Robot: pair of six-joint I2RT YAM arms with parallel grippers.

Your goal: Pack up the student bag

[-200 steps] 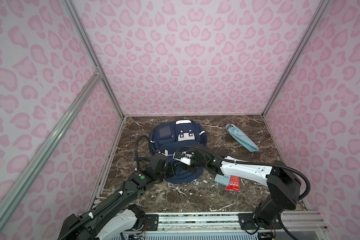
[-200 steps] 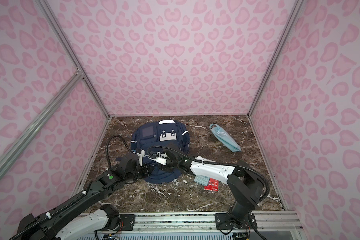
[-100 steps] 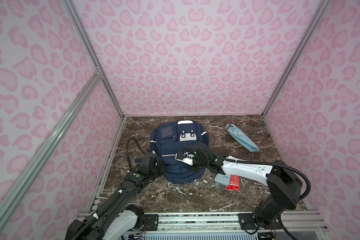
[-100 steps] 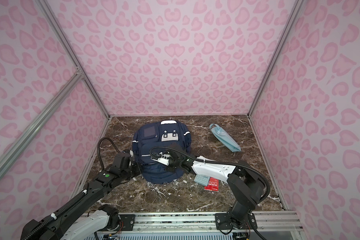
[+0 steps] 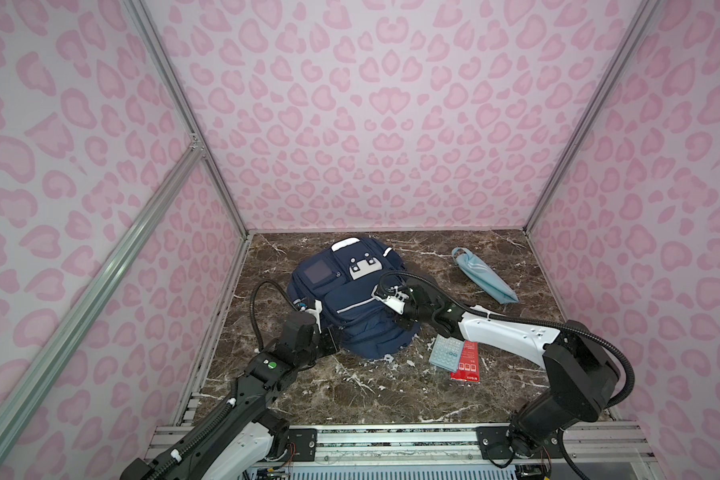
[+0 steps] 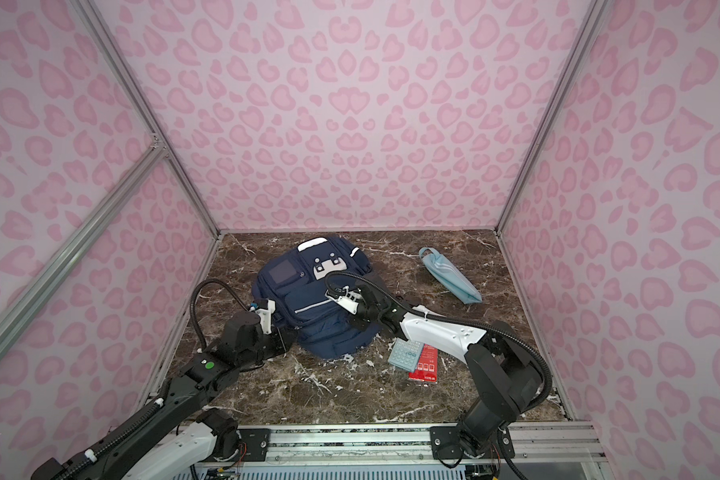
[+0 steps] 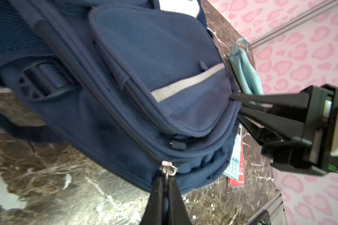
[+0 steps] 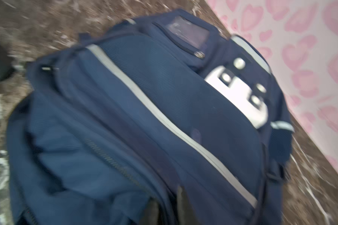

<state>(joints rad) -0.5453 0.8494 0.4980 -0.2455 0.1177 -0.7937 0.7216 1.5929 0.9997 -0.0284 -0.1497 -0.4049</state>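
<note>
The student bag [image 5: 350,307] [image 6: 308,299], navy blue with white stripes and a white dotted patch, lies front up on the marble floor. My left gripper [image 7: 167,178] [image 5: 336,334] is at its near left edge, shut on a metal zipper pull [image 7: 168,168]. My right gripper [image 5: 396,322] [image 7: 235,106] reaches in from the right side of the bag. Its fingers stand apart astride a fold of the bag's rim [image 8: 168,204]. The right wrist view is blurred.
A light blue striped pouch [image 5: 485,276] [image 6: 449,274] lies at the back right. A pale blue calculator [image 5: 445,353] rests on a red booklet [image 5: 466,368] just right of the bag. Pink patterned walls enclose the floor on three sides.
My left arm has drawn back from over the bag's near side to its left edge. The bag has shifted and turned counterclockwise. My right gripper stays at its right side.
</note>
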